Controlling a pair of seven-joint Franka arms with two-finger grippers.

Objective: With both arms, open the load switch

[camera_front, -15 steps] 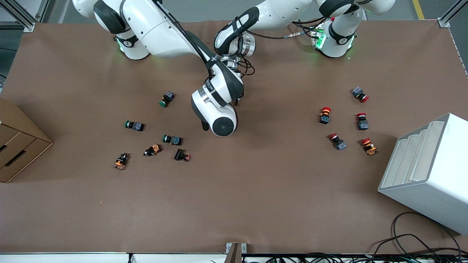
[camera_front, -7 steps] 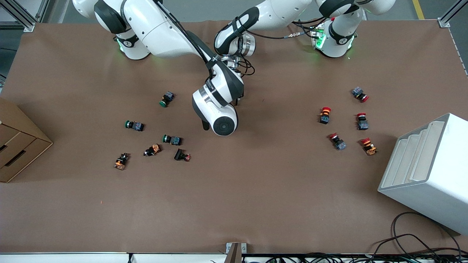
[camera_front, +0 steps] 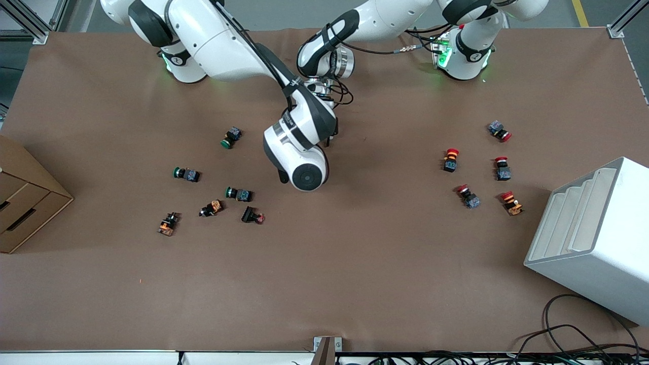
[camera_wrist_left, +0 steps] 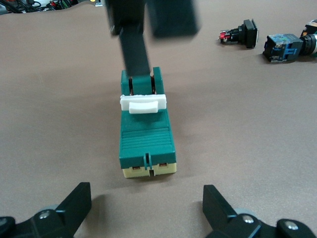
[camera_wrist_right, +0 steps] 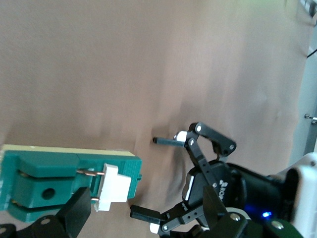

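Note:
The load switch (camera_wrist_left: 146, 141) is a dark-green block with a white sliding tab (camera_wrist_left: 143, 103), lying flat on the brown table. My left gripper (camera_wrist_left: 146, 206) is open just short of its cream end, with nothing between the fingers. My right gripper (camera_wrist_right: 143, 206) is also open, and one black finger (camera_wrist_left: 133, 49) is over the switch's top, by the tab and metal pins. In the right wrist view the load switch (camera_wrist_right: 64, 181) lies beside that finger, with the left gripper (camera_wrist_right: 158, 178) facing it. In the front view the right arm's wrist (camera_front: 299, 152) hides the switch.
Green-capped push buttons (camera_front: 233, 137) (camera_front: 186, 174) (camera_front: 238, 193) lie toward the right arm's end, red-capped ones (camera_front: 450, 159) (camera_front: 502, 169) toward the left arm's end. A cardboard box (camera_front: 25, 197) and a white bin (camera_front: 593, 238) stand at the table's two ends.
The right arm's wrist has shifted slightly toward its own end of the table. The left arm has not visibly moved.

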